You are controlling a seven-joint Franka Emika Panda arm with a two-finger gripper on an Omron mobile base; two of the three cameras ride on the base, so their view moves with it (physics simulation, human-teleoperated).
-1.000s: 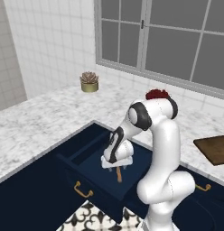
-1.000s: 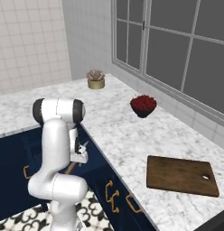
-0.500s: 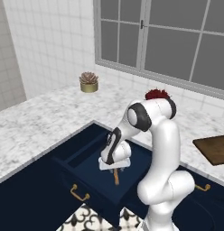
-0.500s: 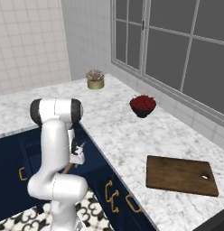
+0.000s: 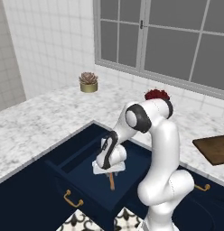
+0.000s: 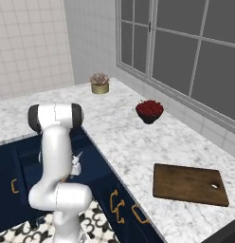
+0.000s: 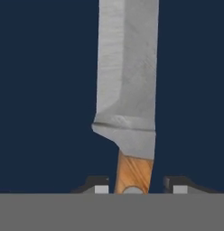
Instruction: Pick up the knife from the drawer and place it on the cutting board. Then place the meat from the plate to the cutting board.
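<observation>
Gripper (image 7: 134, 188) low inside open drawer (image 5: 82, 158), fingertips spread either side of knife (image 7: 128, 90) handle — small gap each side, not touching. Knife lies flat on navy drawer floor, silver blade running away from hand, tan wooden handle between tips. Left base view: potted succulent (image 5: 88, 82) on marble counter (image 5: 37, 124) at back left, hand down over drawer at centre. Right base view: bowl of red berries (image 6: 149, 110) mid-counter — cutting board (image 6: 190, 184) further right, near counter edge, bare.
</observation>
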